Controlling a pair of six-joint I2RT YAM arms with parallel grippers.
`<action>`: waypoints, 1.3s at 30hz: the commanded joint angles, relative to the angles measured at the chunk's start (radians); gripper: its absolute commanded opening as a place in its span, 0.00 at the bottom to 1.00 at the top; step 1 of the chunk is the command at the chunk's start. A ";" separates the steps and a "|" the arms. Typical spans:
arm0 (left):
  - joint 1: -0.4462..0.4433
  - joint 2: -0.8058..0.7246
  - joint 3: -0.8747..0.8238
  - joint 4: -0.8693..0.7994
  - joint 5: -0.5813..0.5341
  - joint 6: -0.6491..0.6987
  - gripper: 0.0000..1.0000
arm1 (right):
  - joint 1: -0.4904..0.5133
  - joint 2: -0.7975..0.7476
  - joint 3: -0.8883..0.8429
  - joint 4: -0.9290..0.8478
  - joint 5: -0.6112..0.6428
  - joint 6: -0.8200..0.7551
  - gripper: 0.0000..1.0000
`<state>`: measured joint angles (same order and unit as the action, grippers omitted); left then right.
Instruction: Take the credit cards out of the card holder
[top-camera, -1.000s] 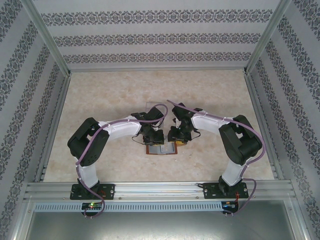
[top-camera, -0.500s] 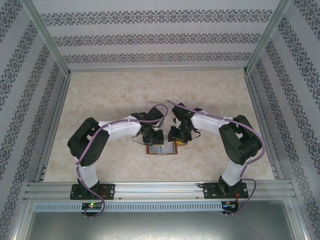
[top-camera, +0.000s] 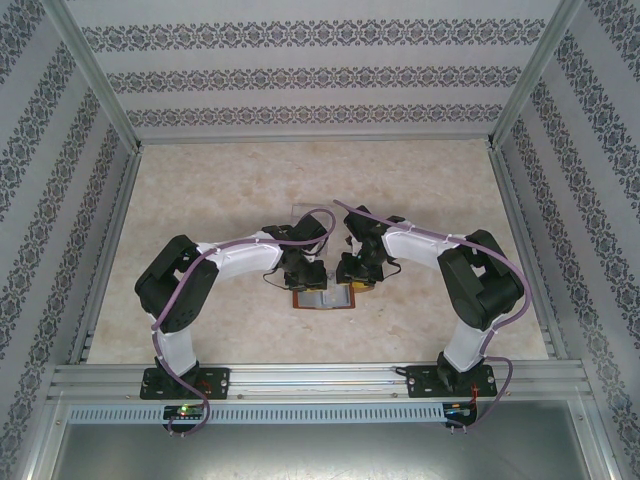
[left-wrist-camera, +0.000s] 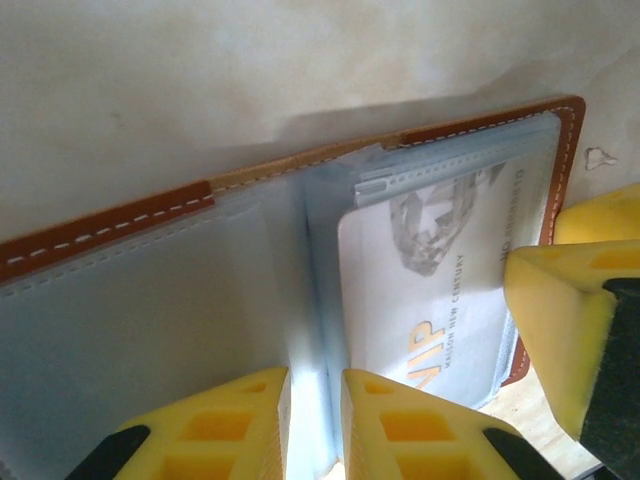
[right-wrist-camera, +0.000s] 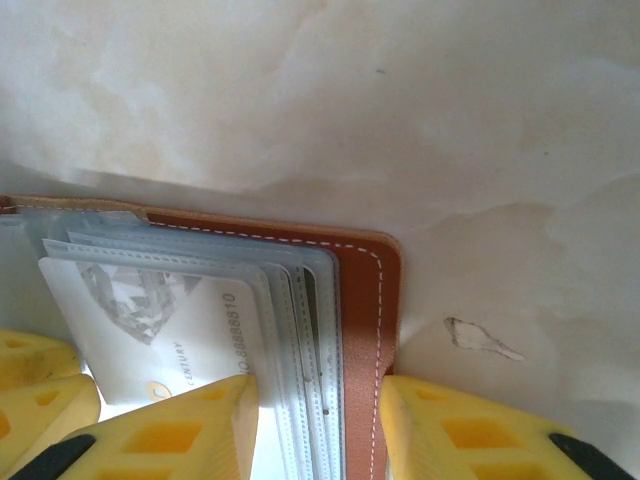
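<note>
From overhead I see both arms folded inward over the beige marbled table (top-camera: 200, 200). The left gripper (top-camera: 306, 277) and right gripper (top-camera: 356, 278) sit side by side above the small brown leather folding card holder (top-camera: 325, 299). It lies open and flat near the table's middle.

On the left wrist camera, the left gripper (left-wrist-camera: 315, 430) has its yellow fingers (left-wrist-camera: 230, 440) close together on either side of the card holder's (left-wrist-camera: 110, 225) pale blue middle fold. I cannot tell whether they pinch it. A pale grey-white plastic credit card (left-wrist-camera: 430, 290), with a diamond drawing and gold lettering, sits in one of the clear sleeves (left-wrist-camera: 440, 175) on the right half.

On the right wrist camera, the right gripper (right-wrist-camera: 320, 430) stands partly spread astride the card holder's (right-wrist-camera: 360, 290) outer edge. One finger is over the clear sleeves (right-wrist-camera: 295, 330), the other on the table just beside the leather. I cannot tell if it squeezes. The credit card (right-wrist-camera: 150, 320) lies tucked inside its sleeve.
</note>
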<state>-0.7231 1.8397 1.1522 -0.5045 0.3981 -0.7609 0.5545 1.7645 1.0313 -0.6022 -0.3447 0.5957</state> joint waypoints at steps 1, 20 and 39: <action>0.017 0.000 0.004 0.032 0.029 0.004 0.22 | 0.006 0.035 -0.008 -0.065 0.064 -0.016 0.39; 0.019 0.038 0.004 -0.011 0.013 0.026 0.19 | 0.002 0.034 -0.008 -0.071 0.064 -0.023 0.38; 0.045 -0.066 -0.009 -0.028 -0.008 0.039 0.15 | -0.001 0.035 -0.012 -0.073 0.069 -0.022 0.38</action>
<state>-0.6895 1.8133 1.1522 -0.5220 0.3912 -0.7376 0.5537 1.7702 1.0321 -0.6147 -0.3294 0.5949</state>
